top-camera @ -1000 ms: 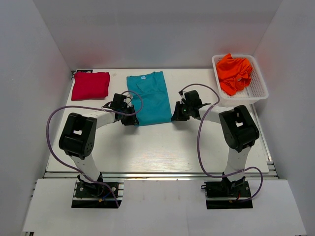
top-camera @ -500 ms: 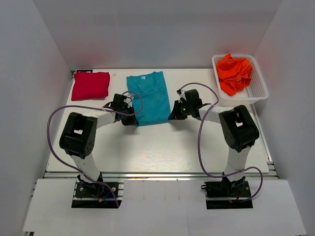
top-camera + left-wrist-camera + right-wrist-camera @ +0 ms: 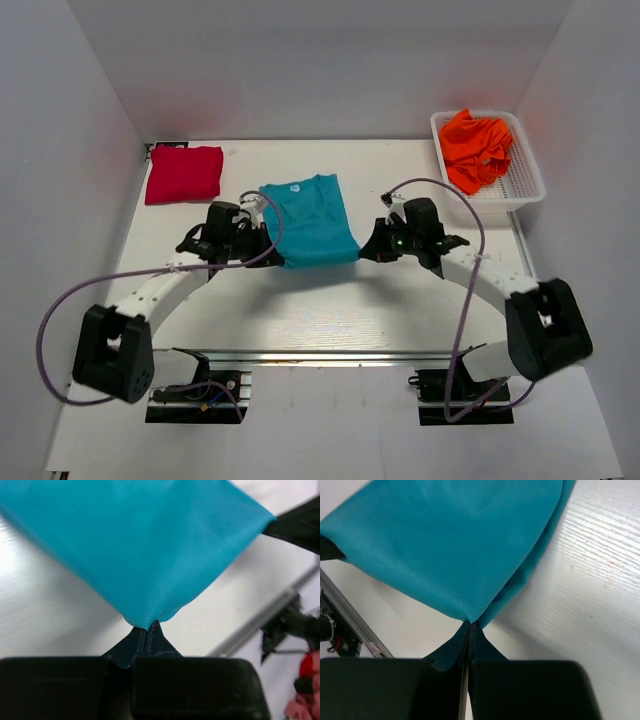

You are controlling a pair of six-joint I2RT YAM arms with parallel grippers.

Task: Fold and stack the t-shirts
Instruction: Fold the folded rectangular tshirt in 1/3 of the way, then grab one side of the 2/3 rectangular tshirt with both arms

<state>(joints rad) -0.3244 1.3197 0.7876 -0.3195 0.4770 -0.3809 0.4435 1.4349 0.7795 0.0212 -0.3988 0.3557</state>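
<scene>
Fold step: the teal t-shirt [image 3: 305, 215] is pinched at its near corners by left claw [image 3: 272, 260] and right claw [image 3: 364, 252]; next, both should be carried evenly toward the far collar

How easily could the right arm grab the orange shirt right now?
Probably not yet: the right gripper is shut on the teal t-shirt and must let go first. Otherwise nothing blocks its way to the orange t-shirt in the basket.

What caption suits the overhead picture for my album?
Left gripper and right gripper pinch the near corners of the teal t-shirt, stretching its hem between them.
</scene>
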